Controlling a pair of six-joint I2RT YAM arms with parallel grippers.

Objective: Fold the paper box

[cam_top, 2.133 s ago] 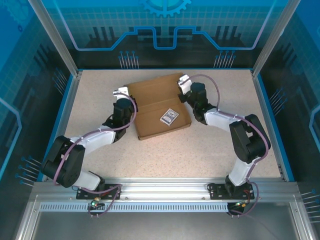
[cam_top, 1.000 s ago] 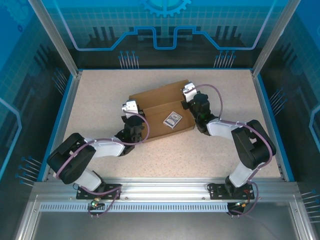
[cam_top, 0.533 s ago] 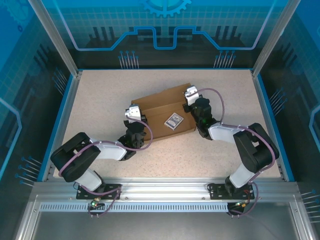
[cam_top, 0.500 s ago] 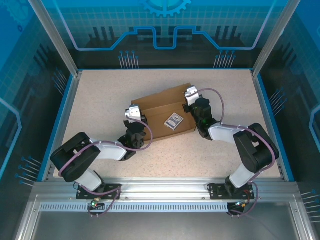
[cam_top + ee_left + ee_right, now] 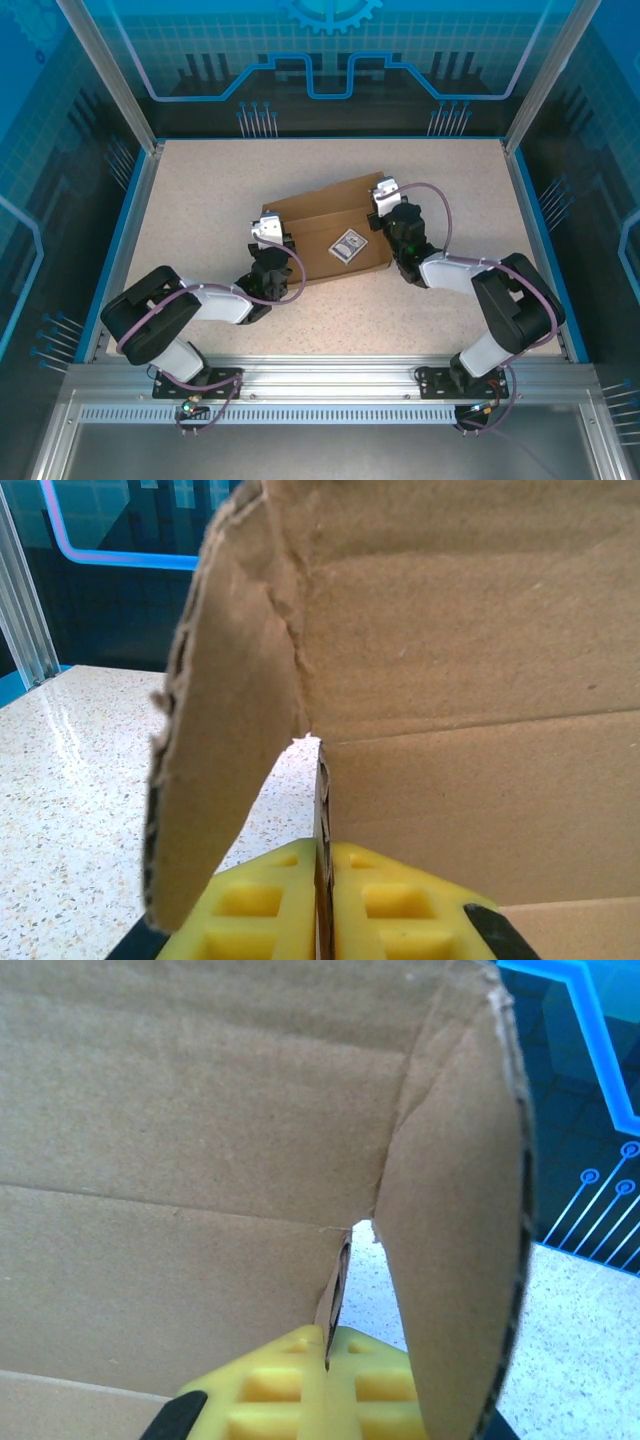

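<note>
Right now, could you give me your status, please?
Left gripper shut on paper box wall. Right gripper likewise. Box not yet closed. Card lies on box.

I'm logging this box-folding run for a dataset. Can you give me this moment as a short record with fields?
object: plain brown corrugated cardboard box, partly folded, on the speckled table
left arm's yellow fingers: closed on a thin cardboard wall at the box's left end
right arm's yellow fingers: closed on a wall at the right end
side flap: upright beside the left grip; another beside the right
extra item: small white-edged card lying on the box
status: box not yet closed
</note>
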